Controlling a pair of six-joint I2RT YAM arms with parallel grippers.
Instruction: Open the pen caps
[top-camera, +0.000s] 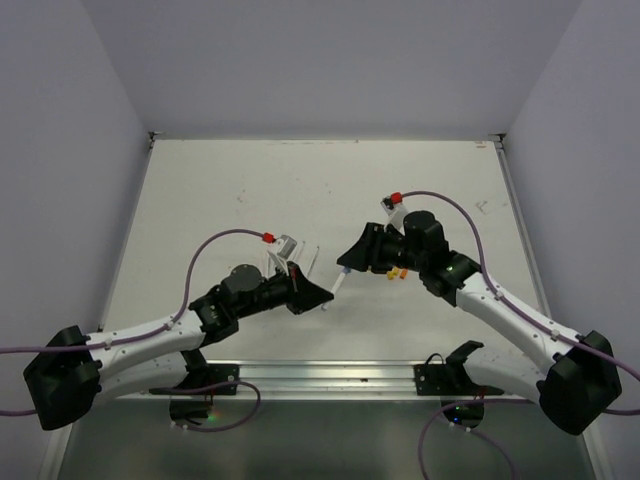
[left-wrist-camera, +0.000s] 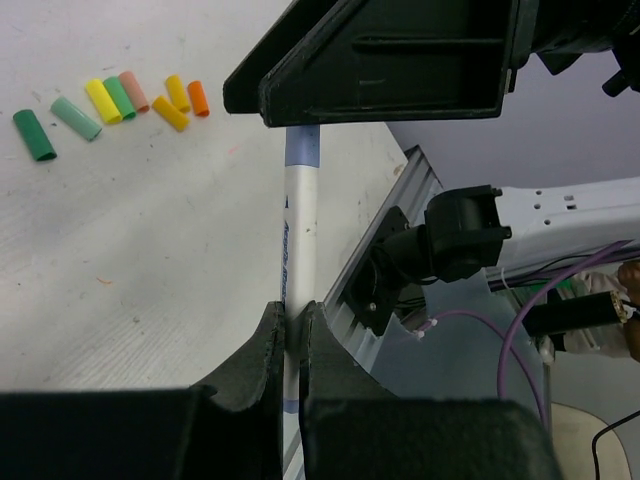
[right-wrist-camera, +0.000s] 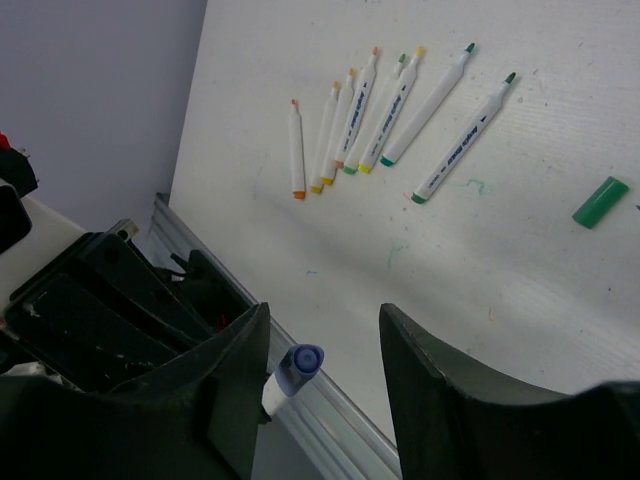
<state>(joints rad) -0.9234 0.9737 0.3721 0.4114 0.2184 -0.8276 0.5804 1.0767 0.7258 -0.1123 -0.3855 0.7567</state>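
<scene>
The left end effector (left-wrist-camera: 293, 315) was clamped shut on the lower barrel of a white pen (left-wrist-camera: 300, 230), held above the tabletop (top-camera: 250, 190). The right end effector (right-wrist-camera: 320, 320) faced it tip to tip. Its jaws stood apart around the pen's blue cap (right-wrist-camera: 300, 362), which lay against one finger and clear of the other. Both arms reached inward and met over the near middle. Loose caps (left-wrist-camera: 110, 100) in green, yellow, pink and orange lay up-left of the held pen in the left wrist view. In the right wrist view, a row of uncapped pens (right-wrist-camera: 385, 120) and a green cap (right-wrist-camera: 600, 202) lay beyond it.
</scene>
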